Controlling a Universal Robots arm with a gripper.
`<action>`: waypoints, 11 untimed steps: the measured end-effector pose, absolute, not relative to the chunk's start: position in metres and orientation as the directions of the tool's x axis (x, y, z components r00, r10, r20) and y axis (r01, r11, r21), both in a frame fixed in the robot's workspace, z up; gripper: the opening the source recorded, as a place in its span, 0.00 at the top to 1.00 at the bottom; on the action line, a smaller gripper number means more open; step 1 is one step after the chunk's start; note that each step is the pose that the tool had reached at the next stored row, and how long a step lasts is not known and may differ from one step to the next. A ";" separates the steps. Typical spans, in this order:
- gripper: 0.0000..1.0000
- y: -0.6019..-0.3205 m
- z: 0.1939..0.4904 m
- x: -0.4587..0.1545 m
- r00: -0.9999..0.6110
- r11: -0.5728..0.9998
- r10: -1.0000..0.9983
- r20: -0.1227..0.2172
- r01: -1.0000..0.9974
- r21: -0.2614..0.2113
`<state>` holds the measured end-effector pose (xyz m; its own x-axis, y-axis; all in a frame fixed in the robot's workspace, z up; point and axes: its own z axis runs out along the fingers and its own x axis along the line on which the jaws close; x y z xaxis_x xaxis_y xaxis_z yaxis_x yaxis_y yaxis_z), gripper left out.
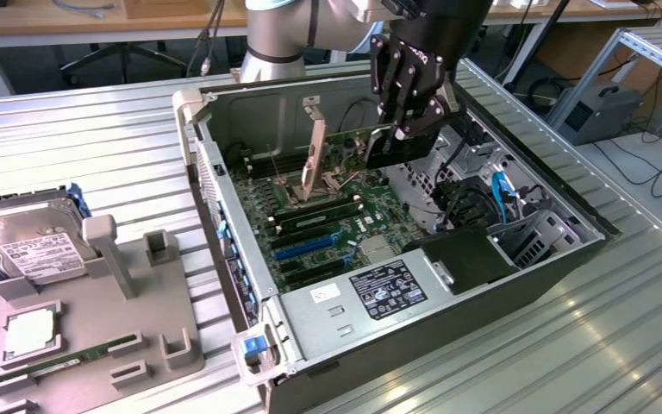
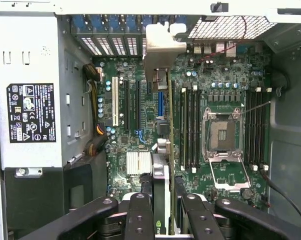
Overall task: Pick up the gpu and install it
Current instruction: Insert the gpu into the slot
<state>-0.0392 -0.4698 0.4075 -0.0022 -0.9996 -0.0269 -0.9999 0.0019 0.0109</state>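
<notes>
while one gripper (image 2: pixel 164 201) pinches it, the one gpu (image 2: pixel 163 50) hangs on edge above the motherboard (image 2: pixel 225 90) inside one case (image 1: pixel 538 280): dark board, pale silvery bracket toward the slotted rear wall; one hard drive (image 1: pixel 34 246) rests on one grey tray (image 1: pixel 135 332).

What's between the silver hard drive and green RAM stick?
Exterior view: a square silvery processor chip, seated in the grey tray, between the silver hard drive and the green RAM stick.

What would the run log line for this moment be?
claw: shut on gpu | gpu: upright over motherboard, inside open case | hard drive: on grey holder
</notes>
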 end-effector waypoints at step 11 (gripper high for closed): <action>0.73 -0.465 0.370 -0.044 -0.002 0.002 -1.000 -0.027 -1.000 0.011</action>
<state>-0.0440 -0.4647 0.3698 -0.0022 -0.9996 -0.0269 -0.9999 0.0019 0.0108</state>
